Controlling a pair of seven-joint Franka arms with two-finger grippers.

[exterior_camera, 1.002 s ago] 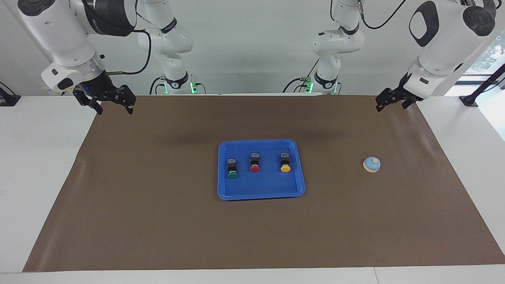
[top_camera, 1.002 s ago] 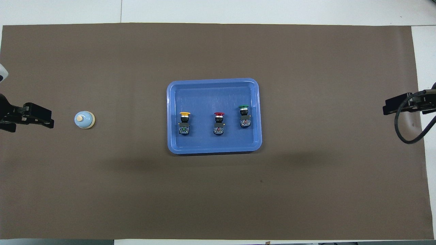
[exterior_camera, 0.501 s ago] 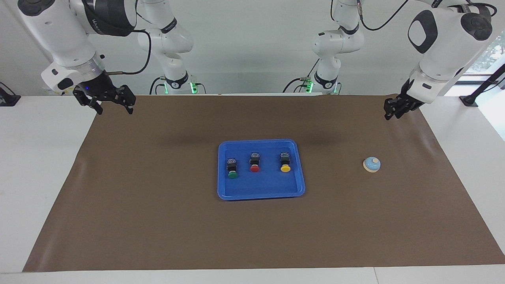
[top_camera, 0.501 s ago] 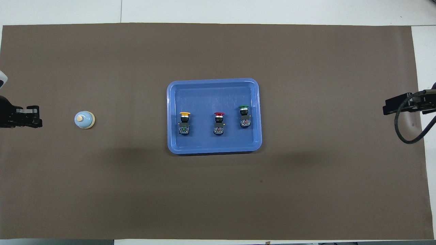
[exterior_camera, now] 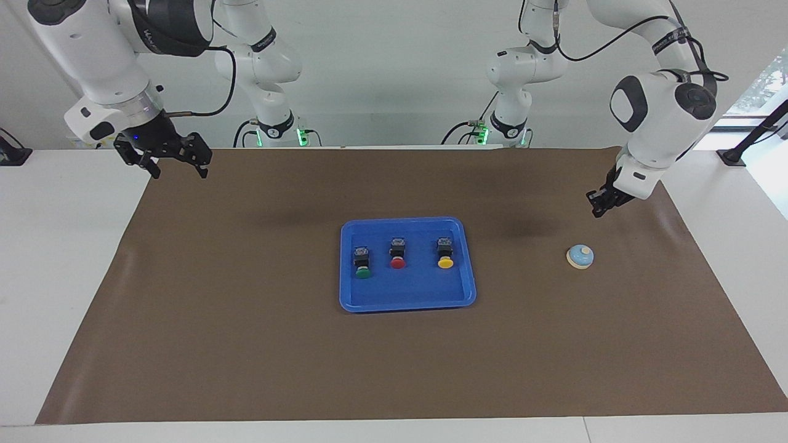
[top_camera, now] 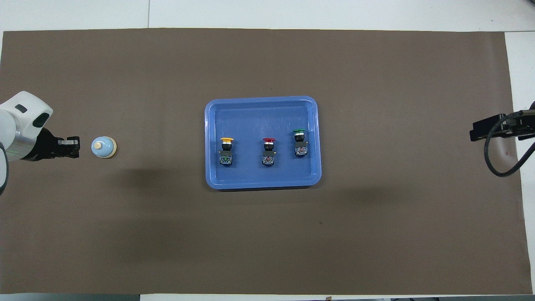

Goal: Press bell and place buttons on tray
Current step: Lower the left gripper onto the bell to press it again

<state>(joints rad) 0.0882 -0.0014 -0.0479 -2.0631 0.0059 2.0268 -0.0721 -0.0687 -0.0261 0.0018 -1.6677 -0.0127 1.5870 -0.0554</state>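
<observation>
On the shallow bright-blue plastic tray [exterior_camera: 408,301]: green, red and yellow mushroom-cap buttons [exterior_camera: 398,253], placed; light-blue dome bell [exterior_camera: 580,256] (toward the left arm's end) unpressed, closed left gripper [exterior_camera: 598,209] raised near it; right gripper [exterior_camera: 165,161] waits open.

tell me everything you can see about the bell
The bell is a small round light-blue dome on a cream base ring, with a cream knob on top. It looks like smooth plastic or painted metal. It stands upright on the brown mat, toward the left arm's end of the table, apart from the blue tray. Nothing touches it.
</observation>
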